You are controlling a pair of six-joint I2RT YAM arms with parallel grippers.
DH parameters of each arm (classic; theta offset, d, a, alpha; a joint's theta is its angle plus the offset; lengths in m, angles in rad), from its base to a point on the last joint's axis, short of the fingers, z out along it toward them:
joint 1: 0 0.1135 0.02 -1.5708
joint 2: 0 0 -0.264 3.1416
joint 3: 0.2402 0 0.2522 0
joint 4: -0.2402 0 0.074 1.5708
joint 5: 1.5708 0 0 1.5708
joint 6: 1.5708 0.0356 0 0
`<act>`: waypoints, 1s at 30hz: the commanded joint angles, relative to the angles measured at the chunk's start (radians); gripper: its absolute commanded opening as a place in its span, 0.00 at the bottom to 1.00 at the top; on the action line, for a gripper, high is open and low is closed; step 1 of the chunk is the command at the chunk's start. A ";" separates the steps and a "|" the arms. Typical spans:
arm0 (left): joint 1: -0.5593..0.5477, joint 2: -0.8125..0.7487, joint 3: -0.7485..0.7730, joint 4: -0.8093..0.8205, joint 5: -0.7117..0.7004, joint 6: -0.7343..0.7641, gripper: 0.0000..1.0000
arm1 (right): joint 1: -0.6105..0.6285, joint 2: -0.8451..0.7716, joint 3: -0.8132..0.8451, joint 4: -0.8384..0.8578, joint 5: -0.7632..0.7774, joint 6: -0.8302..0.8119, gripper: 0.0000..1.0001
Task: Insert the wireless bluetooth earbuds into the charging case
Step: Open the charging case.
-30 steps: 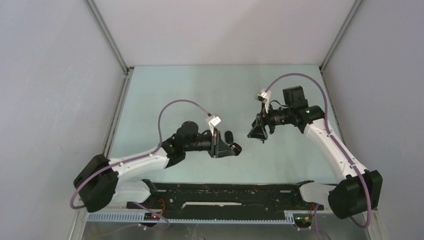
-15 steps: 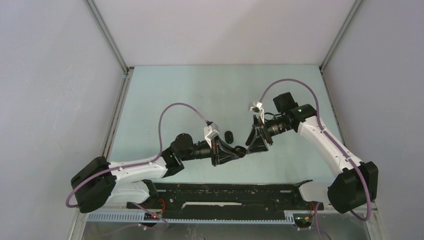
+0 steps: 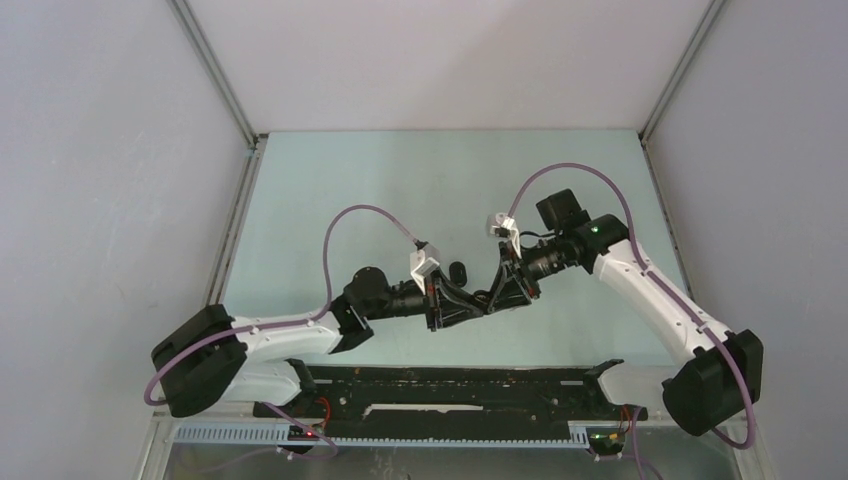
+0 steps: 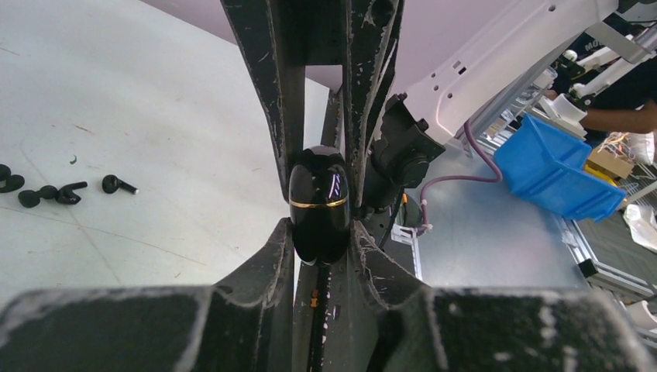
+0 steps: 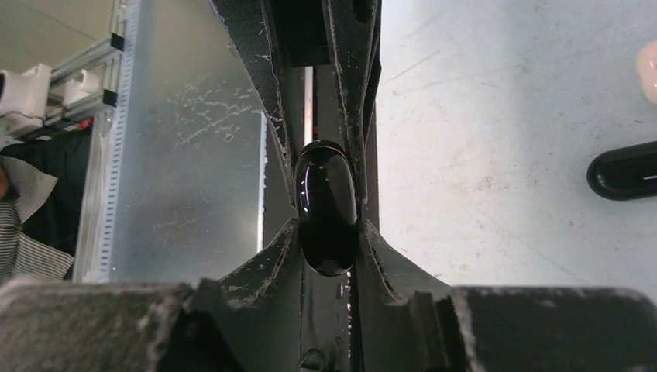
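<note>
A glossy black charging case with a thin gold band [image 4: 319, 203] is held in the air between both grippers, which meet tip to tip above the table's middle. My left gripper [image 3: 482, 305] is shut on the case, and my right gripper [image 3: 497, 294] grips the same case [image 5: 326, 203] from the opposite side. The case looks closed. Four small black earbuds [image 4: 68, 191] lie loose on the table, at the far left of the left wrist view. I cannot make them out in the top view.
A second black case [image 3: 458, 272] lies on the table just behind the grippers, also at the right edge of the right wrist view [image 5: 624, 170]. A pale pinkish object [image 5: 649, 70] lies beyond it. Grey walls enclose the table; a black rail [image 3: 450, 385] runs along the near edge.
The two grippers came together from apart: the right arm swung left and down, the left reached right. Both now hold the case between them.
</note>
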 commanded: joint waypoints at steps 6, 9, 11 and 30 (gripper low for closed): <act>-0.052 -0.038 0.027 -0.161 -0.037 0.222 0.36 | 0.158 -0.062 0.031 -0.054 0.266 -0.086 0.06; -0.074 -0.052 0.038 -0.217 -0.044 0.271 0.34 | 0.206 -0.062 0.043 -0.072 0.334 -0.095 0.06; -0.080 -0.047 0.040 -0.217 -0.039 0.277 0.32 | 0.230 -0.060 0.049 -0.076 0.359 -0.095 0.06; -0.098 -0.041 0.027 -0.217 -0.080 0.301 0.17 | 0.260 -0.055 0.061 -0.048 0.365 -0.034 0.09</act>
